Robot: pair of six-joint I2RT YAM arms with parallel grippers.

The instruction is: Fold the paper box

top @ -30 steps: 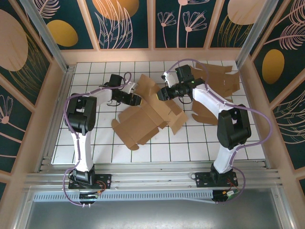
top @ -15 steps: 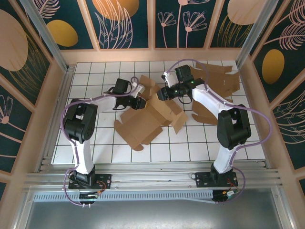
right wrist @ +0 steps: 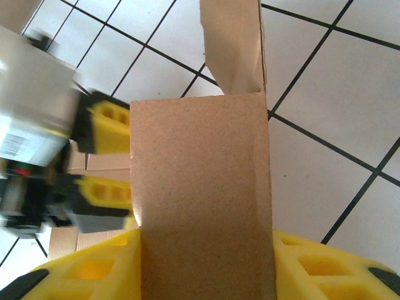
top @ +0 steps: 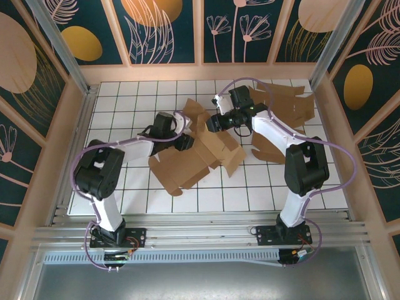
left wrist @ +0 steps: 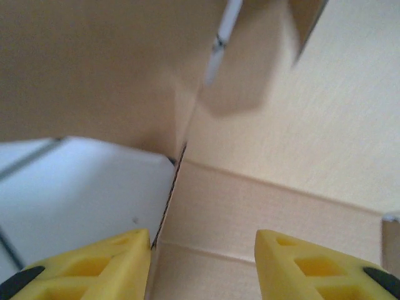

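The brown paper box [top: 187, 164] lies half-formed on the white grid table [top: 125, 112], its flaps spread out. My right gripper [top: 211, 123] sits at the box's far edge. In the right wrist view it [right wrist: 206, 265] is part open around an upright flap [right wrist: 200, 187], which spans the gap between both yellow fingers. My left gripper [top: 186, 141] is pressed in against the box's left side. In the left wrist view it [left wrist: 203, 250] is open, with a cardboard panel [left wrist: 281, 144] close in front and the panel's edge beside the left finger [left wrist: 119, 256]. The right wrist view also catches the left gripper [right wrist: 107, 159] beyond the flap.
Flat cardboard blanks lie at the back right [top: 289, 103] and beside the right arm [top: 270, 149]. Wooden walls [top: 75, 112] and metal posts [top: 331, 44] enclose the table. The arm bases stand at the near edge.
My left gripper has moved right and nearer, from beside the box into its left side, and the box has shifted slightly. My right gripper has stayed in place.
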